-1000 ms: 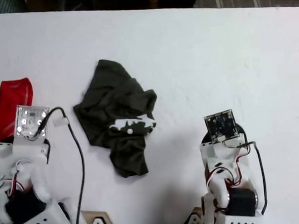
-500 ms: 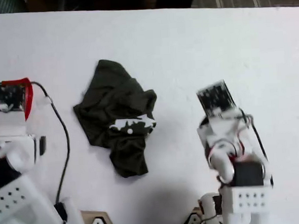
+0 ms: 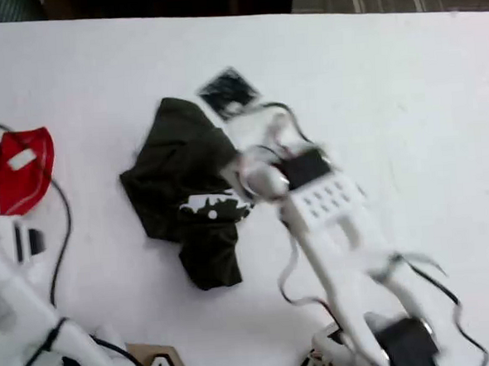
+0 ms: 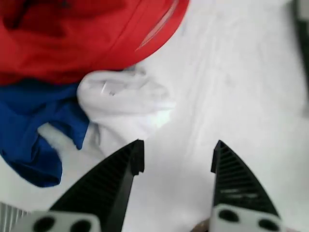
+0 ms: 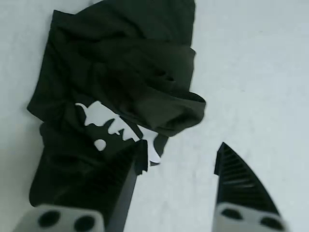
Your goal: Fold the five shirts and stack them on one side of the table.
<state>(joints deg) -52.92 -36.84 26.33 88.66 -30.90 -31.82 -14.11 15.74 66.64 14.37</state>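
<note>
Fingers (image 5: 236, 179) of the right gripper (image 5: 179, 151) stand spread wide as I look down through its wrist camera. One hangs above the crumpled black shirt (image 5: 120, 72), near the white print (image 5: 108, 123) on its front. The other is over bare table (image 5: 260, 72), and table shows in the gap between them. On the left gripper (image 4: 178, 147) the fingers (image 4: 111, 183) are spread just as wide, holding no cloth, with white tabletop between them. Just beyond their tips lies a bunched white garment (image 4: 125, 101). It touches a red shirt (image 4: 82, 34), which lies partly over it, and a blue shirt (image 4: 34, 125) beside it.

From the high camera I see the black shirt (image 3: 187, 195) in a loose heap left of the table's (image 3: 389, 99) middle. The right arm (image 3: 320, 199) stretches from the near edge to the shirt's far right side. The red shirt (image 3: 23, 167) sits at the table's left edge, well apart from the black one. The left arm (image 3: 2, 289) stands beside it.
</note>
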